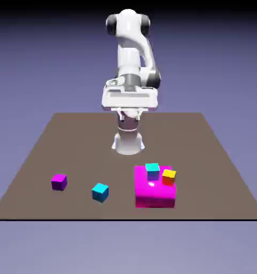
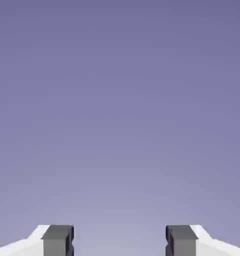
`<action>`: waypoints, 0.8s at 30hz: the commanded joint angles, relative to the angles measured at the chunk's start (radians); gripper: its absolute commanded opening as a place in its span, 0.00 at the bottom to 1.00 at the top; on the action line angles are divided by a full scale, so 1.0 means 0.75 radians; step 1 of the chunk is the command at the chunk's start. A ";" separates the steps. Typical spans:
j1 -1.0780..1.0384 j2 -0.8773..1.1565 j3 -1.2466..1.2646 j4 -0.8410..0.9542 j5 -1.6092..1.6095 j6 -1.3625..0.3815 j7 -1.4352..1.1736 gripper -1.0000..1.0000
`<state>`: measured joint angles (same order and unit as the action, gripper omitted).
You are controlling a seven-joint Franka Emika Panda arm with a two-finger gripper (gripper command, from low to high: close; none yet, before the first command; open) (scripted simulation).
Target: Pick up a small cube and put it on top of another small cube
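- Progress on the stacking job looks to be nil so far: neither of the two small bright cyan cubes sits on the other, and nothing is held.
- White robot arm (image 1: pixel 131 59) is folded up high at the far edge of the brown desk (image 1: pixel 71 144), well apart from every cube.
- Gripper (image 2: pixel 120 241) stands spread: in the hand view its two grey fingertips (image 2: pixel 57 240) sit wide apart with only the plain blue-violet backdrop between them, so it pinches nothing.
- One small bright cyan cube (image 1: pixel 100 192) lies alone on the desk, toward the near edge, between the small purple cube (image 1: pixel 59 182) on the exterior view's left and the large magenta block (image 1: pixel 154 193) on its right.
- Second cyan cube (image 1: pixel 152 171) rests on top of the magenta block, just beside a small orange-and-yellow cube (image 1: pixel 169 176) that shares the same top face.
- Left to do, as I judge it: bring the hand down over one cyan cube, close on it, lift it, carry it over the other and set it squarely on top.
- Lone cube on the desk seems the easier pick, since nothing crowds it; the one on the block has a close neighbour.
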<state>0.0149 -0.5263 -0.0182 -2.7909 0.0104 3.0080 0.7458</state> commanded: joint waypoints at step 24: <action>0.020 1.057 -0.377 0.447 0.241 -0.642 0.112 0.50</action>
<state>0.0302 0.2661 -0.3008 -2.4559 0.1909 2.5266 0.8299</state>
